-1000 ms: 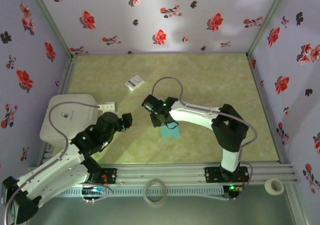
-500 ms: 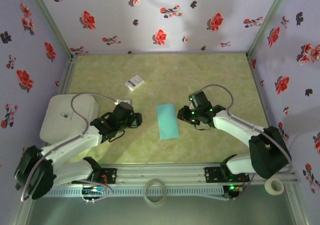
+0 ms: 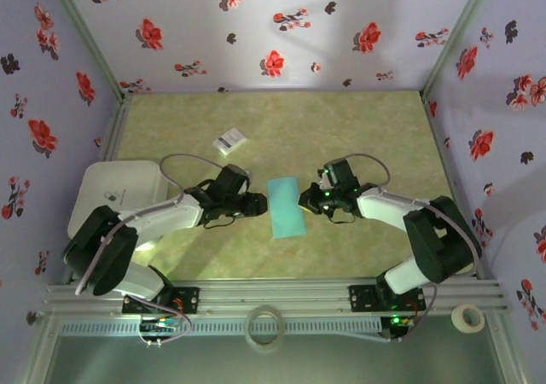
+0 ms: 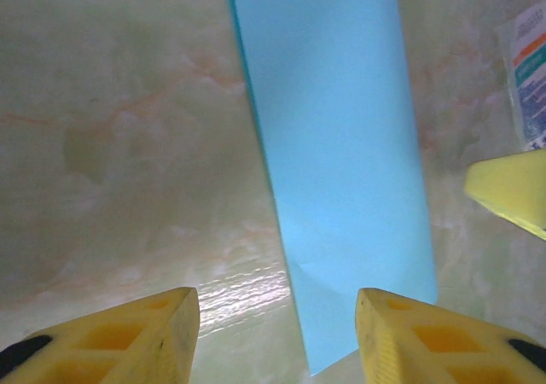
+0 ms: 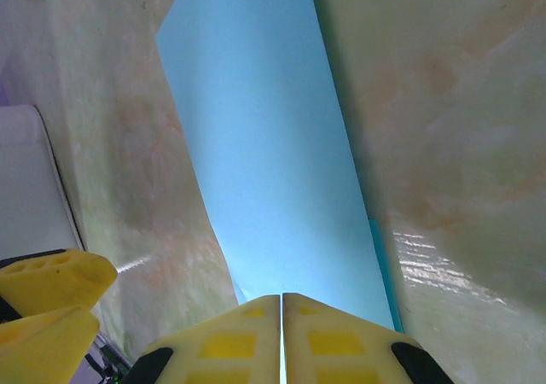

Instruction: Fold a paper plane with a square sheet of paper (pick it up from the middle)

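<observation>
The teal paper (image 3: 286, 206) lies flat on the table (image 3: 367, 128), near the middle, between the two arms. It has the form of a long narrow rectangle, and its long side goes from near to far.

The left end effector (image 3: 256, 203) is low, just beside the left edge of the paper. In the left wrist view its two yellow fingers (image 4: 111, 337) stand well apart, and the near corner of the paper is seen between them.

The right end effector (image 3: 304, 201) is at the right edge of the paper. In the right wrist view its two fingers are pressed together, with the tips over the edge of the paper. Whether the paper is caught between them, I cannot tell.

A small printed card (image 3: 229, 141) lies farther back on the left, apart from the paper. A white box (image 3: 111, 198) sits at the left side of the table.
</observation>
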